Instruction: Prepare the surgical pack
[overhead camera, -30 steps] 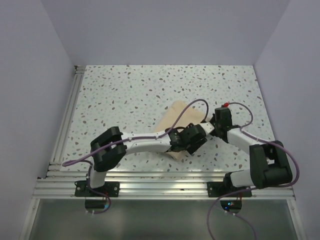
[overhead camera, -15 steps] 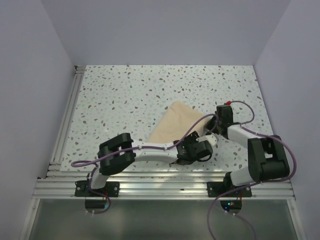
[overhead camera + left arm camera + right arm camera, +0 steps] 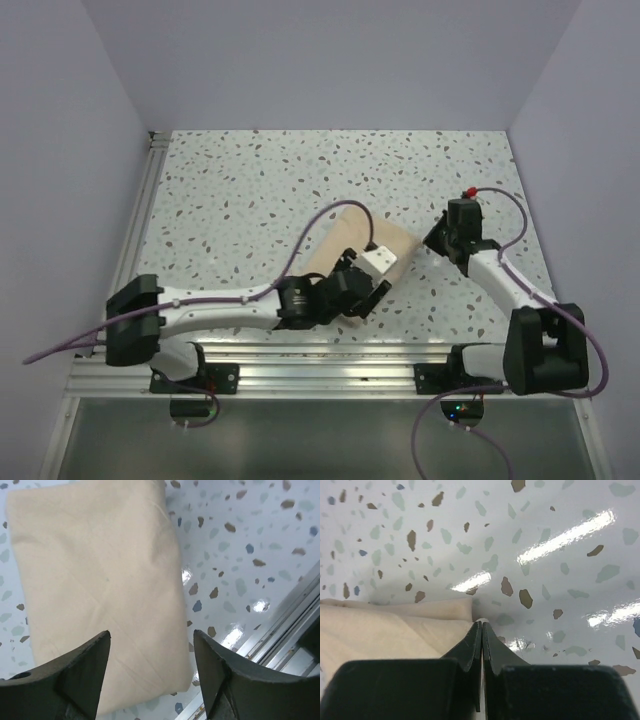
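Along the table's near edge ran an aluminium rail (image 3: 320, 352). Just beyond it, the left gripper (image 3: 150, 645) hung over the near end of the surgical pack (image 3: 95, 570), its jaws spread wide with nothing between them. The pack, a folded beige wrap, lay flat on the speckled table (image 3: 250, 180), close to the near edge and a little right of the middle. At the pack's right-hand corner the right gripper (image 3: 481, 629) was closed tight, its tips right at the cloth's edge; whether they pinched any cloth could not be told.
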Robot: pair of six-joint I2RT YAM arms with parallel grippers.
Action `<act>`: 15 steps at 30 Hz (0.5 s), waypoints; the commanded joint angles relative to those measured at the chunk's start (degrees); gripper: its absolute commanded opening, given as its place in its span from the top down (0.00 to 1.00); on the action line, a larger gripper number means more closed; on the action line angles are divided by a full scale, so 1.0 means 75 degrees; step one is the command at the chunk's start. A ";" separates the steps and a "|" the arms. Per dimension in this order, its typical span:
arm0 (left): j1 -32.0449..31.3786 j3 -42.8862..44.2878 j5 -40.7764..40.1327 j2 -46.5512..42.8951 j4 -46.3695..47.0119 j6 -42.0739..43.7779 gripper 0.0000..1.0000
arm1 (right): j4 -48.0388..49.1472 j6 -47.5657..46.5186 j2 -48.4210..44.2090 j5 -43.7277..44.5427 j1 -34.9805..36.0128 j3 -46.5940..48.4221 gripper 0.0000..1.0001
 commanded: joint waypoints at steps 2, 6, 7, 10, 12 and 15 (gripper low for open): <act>0.1148 -0.1549 0.1766 -0.1952 0.1625 -0.0870 0.32 | -0.0316 -0.0540 -0.1223 0.0103 -0.0018 0.0454 1.00; 0.1620 -0.2640 0.2838 -0.2857 0.2810 -0.1012 0.42 | 0.0467 -0.0412 -0.1694 -0.1149 -0.0007 0.0455 1.00; 0.1643 -0.2642 0.2944 -0.2811 0.2903 -0.1012 0.45 | 0.0679 -0.0307 -0.1601 -0.1802 -0.0007 0.0512 1.00; 0.1655 -0.2630 0.3342 -0.2507 0.3207 -0.1059 0.54 | 0.1730 0.0092 -0.0852 -0.3301 0.0005 0.0723 1.00; 0.1667 -0.2781 0.3624 -0.2366 0.3489 -0.1152 0.59 | 0.2470 0.0582 -0.0407 -0.3985 0.0040 0.0724 1.00; 0.1749 -0.3004 0.3952 -0.2179 0.4075 -0.1293 0.68 | 0.3292 0.0854 0.0390 -0.4574 0.0344 0.0946 1.00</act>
